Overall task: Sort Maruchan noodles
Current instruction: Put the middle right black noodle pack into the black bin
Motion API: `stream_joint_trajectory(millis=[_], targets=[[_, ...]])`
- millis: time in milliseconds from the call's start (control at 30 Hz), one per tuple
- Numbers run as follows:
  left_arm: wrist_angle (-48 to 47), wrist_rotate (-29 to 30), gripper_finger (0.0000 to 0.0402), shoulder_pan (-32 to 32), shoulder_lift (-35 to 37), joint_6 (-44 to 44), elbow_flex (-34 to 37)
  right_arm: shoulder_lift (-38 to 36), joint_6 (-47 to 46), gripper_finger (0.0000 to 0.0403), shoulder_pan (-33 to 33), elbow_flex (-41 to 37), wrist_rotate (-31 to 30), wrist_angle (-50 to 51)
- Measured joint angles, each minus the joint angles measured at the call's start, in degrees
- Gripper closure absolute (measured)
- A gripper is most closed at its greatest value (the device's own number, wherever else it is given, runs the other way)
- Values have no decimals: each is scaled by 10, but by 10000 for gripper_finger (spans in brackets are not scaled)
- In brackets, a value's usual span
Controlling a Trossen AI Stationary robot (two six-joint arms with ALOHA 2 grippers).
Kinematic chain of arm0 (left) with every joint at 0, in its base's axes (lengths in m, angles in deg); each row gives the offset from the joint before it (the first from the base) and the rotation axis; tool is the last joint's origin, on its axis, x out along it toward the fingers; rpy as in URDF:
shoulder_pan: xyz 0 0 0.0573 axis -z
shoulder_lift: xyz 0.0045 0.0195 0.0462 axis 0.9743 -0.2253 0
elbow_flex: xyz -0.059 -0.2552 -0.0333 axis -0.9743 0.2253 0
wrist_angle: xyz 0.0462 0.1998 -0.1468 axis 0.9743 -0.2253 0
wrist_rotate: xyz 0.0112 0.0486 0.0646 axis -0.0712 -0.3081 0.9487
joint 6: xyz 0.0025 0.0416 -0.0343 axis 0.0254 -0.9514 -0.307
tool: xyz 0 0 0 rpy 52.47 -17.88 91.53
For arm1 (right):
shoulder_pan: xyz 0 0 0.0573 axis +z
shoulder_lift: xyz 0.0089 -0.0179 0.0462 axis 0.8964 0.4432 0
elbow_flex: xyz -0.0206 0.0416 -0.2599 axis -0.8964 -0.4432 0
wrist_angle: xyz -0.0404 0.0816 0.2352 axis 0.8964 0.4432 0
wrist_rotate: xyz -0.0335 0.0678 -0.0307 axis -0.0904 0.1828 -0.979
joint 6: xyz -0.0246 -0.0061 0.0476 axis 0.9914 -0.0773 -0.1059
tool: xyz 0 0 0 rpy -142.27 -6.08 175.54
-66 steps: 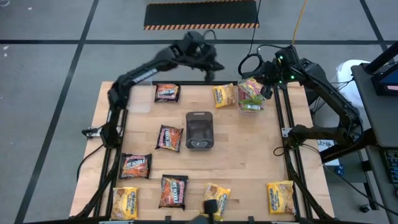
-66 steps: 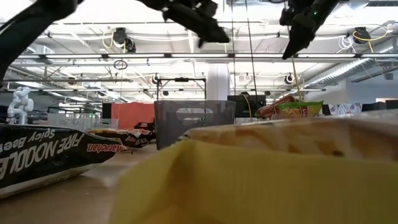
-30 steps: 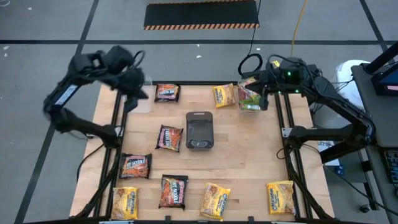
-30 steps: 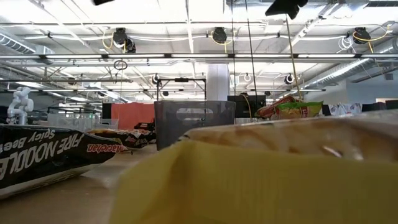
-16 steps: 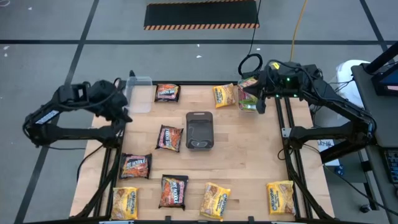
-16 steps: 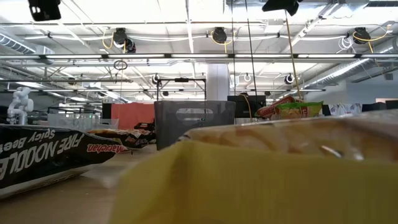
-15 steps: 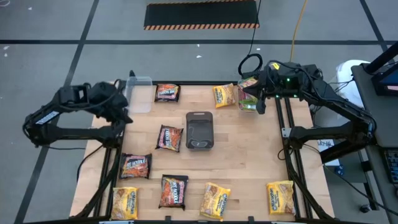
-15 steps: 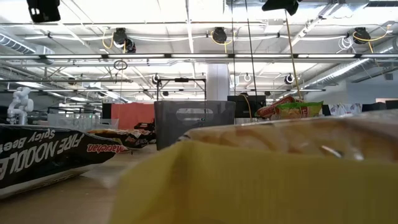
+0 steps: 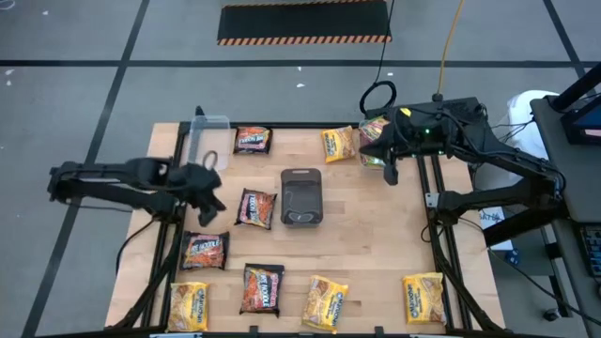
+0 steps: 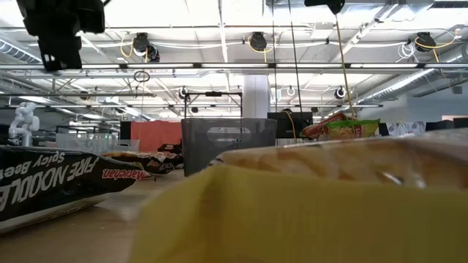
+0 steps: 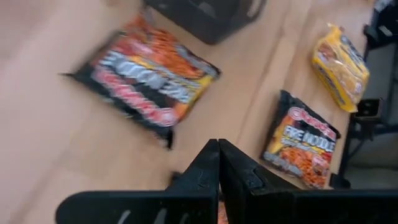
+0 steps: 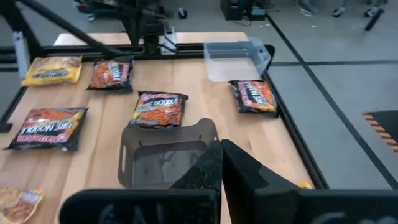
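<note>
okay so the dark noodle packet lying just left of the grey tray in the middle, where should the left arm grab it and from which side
The dark packet lies flat on the table, so come straight down from above and pinch a long side, likely the one facing the left gripper, which hovers just beside it. Its other side lies close to the grey tray, leaving little room there. The fingers are shut, so open them first.

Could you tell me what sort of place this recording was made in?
Probably an open robotics lab or workshop: the wooden table stands on a grey floor with black-and-yellow hazard striping, and the low view shows a high ceiling with exposed pipes and a small white humanoid robot in the background.
</note>
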Motion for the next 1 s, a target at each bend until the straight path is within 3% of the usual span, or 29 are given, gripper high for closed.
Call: stream_joint_trajectory(millis=[233, 500, 800, 1000], targets=[[71, 38, 396, 89, -63, 78, 31, 0, 32, 403, 10, 0, 0, 1], [77, 32, 395, 106, -127, 147, 31, 0, 66, 403, 10, 0, 0, 22], [74, 19, 336, 104, -183, 144, 31, 0, 65, 403, 9, 0, 0, 22], [75, 55, 304, 104, -222, 55, 31, 0, 65, 403, 9, 0, 0, 22]])
